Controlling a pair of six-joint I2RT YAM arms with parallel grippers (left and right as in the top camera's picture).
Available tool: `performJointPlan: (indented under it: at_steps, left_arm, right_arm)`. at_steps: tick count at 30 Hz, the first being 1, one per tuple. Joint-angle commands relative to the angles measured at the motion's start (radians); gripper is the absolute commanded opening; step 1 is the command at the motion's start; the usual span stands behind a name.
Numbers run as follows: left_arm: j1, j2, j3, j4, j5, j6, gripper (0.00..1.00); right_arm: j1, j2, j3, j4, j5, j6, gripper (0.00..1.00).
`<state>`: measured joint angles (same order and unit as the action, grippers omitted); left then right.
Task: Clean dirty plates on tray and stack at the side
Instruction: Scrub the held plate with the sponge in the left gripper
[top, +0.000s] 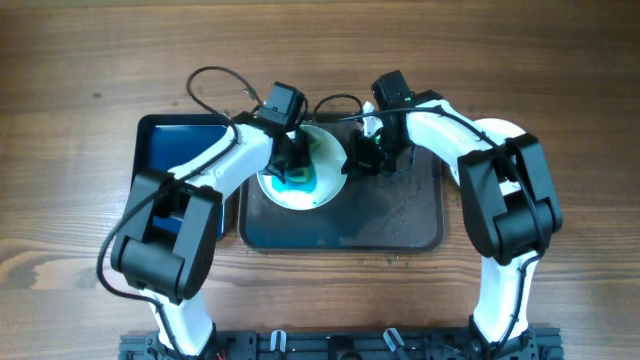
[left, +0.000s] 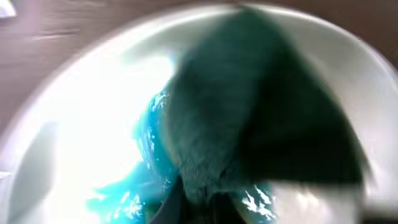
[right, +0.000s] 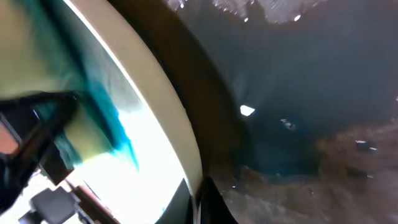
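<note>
One dirty plate (top: 322, 170), white with teal smears, is tilted over the left part of the dark grey tray (top: 400, 225). My right gripper (top: 354, 160) is shut on the plate's right rim; the right wrist view shows its fingers (right: 202, 202) pinching the rim (right: 165, 102). My left gripper (top: 291, 158) is shut on the green sponge (left: 249, 106) and presses it onto the plate's face (left: 74, 124), beside a teal smear (left: 146, 171). The fingertips (left: 205, 208) are partly hidden by the sponge. Another white plate lies right of the grey tray, partly under my right arm.
A smaller glossy blue tray (top: 170, 150) lies left of the grey tray, partly under my left arm. The grey tray's floor (right: 311, 74) is wet with droplets and teal traces. Wooden table lies all around.
</note>
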<state>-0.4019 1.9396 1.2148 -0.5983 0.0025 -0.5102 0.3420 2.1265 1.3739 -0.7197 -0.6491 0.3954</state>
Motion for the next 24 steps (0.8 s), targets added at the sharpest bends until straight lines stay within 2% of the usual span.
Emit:
performJointPlan:
  at_steps: [1,2,4,5,7,8,9,11,15,17,18,19,20,22,24]
  left_arm:
    - [0.029,0.045,-0.039,-0.051,-0.295,-0.215,0.04]
    - [0.019,0.045,-0.039,-0.073,-0.188,-0.182,0.04]
    - [-0.004,0.045,-0.039,-0.112,-0.064,-0.158,0.04]
    - [-0.014,0.045,-0.039,-0.113,0.05,-0.074,0.04]
    - [-0.03,0.045,-0.038,-0.062,0.42,0.208,0.04]
    - [-0.033,0.045,-0.036,-0.04,0.494,0.267,0.04]
    - [-0.034,0.045,-0.031,-0.025,0.492,0.272,0.04]
    - [-0.032,0.045,-0.019,0.014,0.394,0.27,0.04]
    - [-0.032,0.045,0.01,0.11,-0.025,0.251,0.04]
    - [-0.032,0.045,0.011,0.124,-0.293,0.151,0.04]
    - [-0.032,0.045,0.011,0.109,-0.44,0.057,0.04]
    - [-0.032,0.045,0.011,0.083,-0.491,-0.01,0.04]
    - [-0.032,0.045,0.011,0.059,-0.489,-0.05,0.04]
    - [-0.035,0.045,0.011,-0.06,-0.429,-0.205,0.04]
    - [-0.043,0.045,0.011,-0.153,-0.272,-0.345,0.04]
  right_arm:
    - [-0.01,0.027,-0.032,0.002,-0.027,0.005,0.04]
    - [-0.011,0.027,-0.032,0.005,-0.027,0.008,0.04]
    - [-0.011,0.027,-0.032,0.005,-0.026,0.008,0.04]
    - [-0.01,0.027,-0.032,0.005,-0.026,0.008,0.04]
    - [-0.01,0.027,-0.032,0.011,-0.027,0.008,0.04]
    - [-0.01,0.027,-0.032,0.017,-0.027,0.008,0.04]
    - [-0.01,0.027,-0.032,0.02,-0.027,0.009,0.04]
    - [-0.01,0.027,-0.032,0.02,-0.031,0.008,0.04]
    - [-0.01,0.027,-0.032,0.02,-0.03,0.008,0.04]
    - [-0.01,0.027,-0.032,0.02,-0.03,0.008,0.04]
    - [-0.01,0.027,-0.032,0.02,-0.03,0.008,0.04]
    - [-0.01,0.027,-0.032,0.02,-0.03,0.008,0.04]
    - [-0.01,0.027,-0.032,0.02,-0.03,0.008,0.04]
    - [-0.01,0.027,-0.032,0.021,-0.03,0.008,0.04]
    - [-0.009,0.027,-0.032,0.025,-0.03,0.008,0.04]
